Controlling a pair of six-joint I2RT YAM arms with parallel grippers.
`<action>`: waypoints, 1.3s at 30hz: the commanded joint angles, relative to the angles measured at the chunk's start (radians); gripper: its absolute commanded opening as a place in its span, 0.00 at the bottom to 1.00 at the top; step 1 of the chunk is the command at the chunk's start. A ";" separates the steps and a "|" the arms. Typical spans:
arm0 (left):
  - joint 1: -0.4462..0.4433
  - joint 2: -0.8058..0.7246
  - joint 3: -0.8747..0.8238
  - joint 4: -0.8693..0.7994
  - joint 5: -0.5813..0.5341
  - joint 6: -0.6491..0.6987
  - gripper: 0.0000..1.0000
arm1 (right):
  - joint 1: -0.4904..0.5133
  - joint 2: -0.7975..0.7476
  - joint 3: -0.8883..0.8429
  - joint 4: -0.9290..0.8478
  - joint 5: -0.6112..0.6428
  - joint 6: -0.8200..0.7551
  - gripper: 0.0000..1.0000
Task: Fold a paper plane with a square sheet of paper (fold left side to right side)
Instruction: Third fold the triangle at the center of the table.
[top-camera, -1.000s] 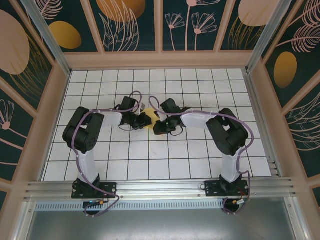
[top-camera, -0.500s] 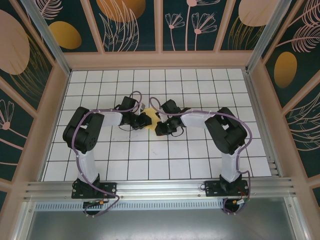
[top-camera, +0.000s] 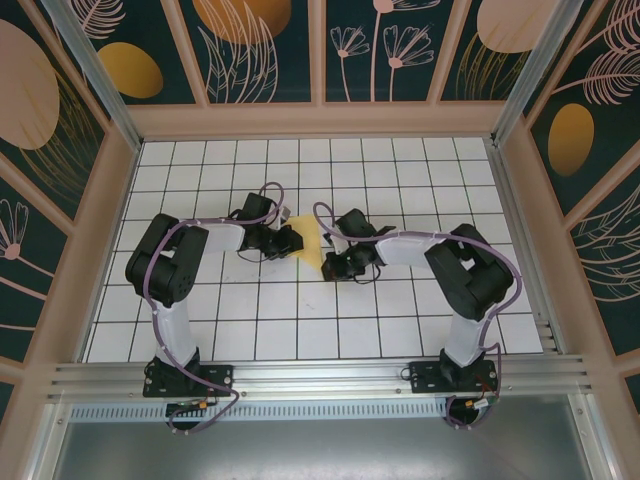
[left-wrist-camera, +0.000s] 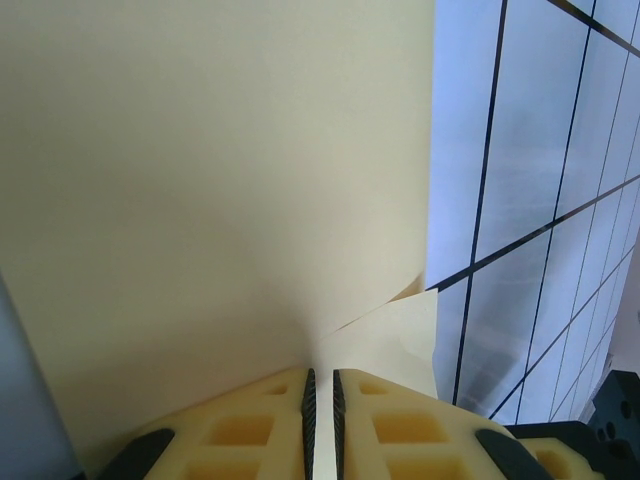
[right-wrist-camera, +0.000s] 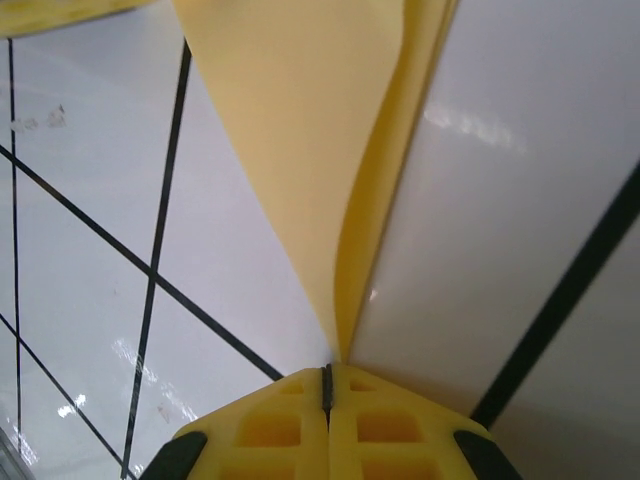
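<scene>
The square sheet of paper (top-camera: 311, 243) lies on the table between the two arms, folded over on itself. My left gripper (top-camera: 289, 241) is shut on its left edge. In the left wrist view the pale yellow sheet (left-wrist-camera: 200, 180) rises from the nearly closed left gripper (left-wrist-camera: 320, 372), with a second layer showing at the right. My right gripper (top-camera: 328, 268) pinches the sheet's near right corner. The right wrist view has the paper (right-wrist-camera: 300, 130) running in two layers up from the closed right gripper (right-wrist-camera: 327, 368).
The white grid table (top-camera: 400, 320) spreads around both arms. Wooden frame walls (top-camera: 520, 200) enclose it on three sides. A metal rail (top-camera: 320, 375) runs along the near edge by the arm bases.
My right gripper has drawn toward the near right with the paper's corner, and more of the yellow sheet now shows between the grippers. The left arm has held still.
</scene>
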 joint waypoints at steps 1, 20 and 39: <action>-0.004 0.050 -0.032 -0.037 -0.088 0.025 0.18 | -0.010 -0.047 0.029 -0.125 -0.019 0.010 0.05; -0.006 0.037 -0.029 -0.040 -0.083 0.024 0.18 | -0.008 0.156 0.224 -0.140 0.026 0.035 0.03; -0.047 -0.101 0.001 -0.103 -0.084 0.012 0.18 | -0.008 0.134 0.090 -0.145 0.092 0.103 0.00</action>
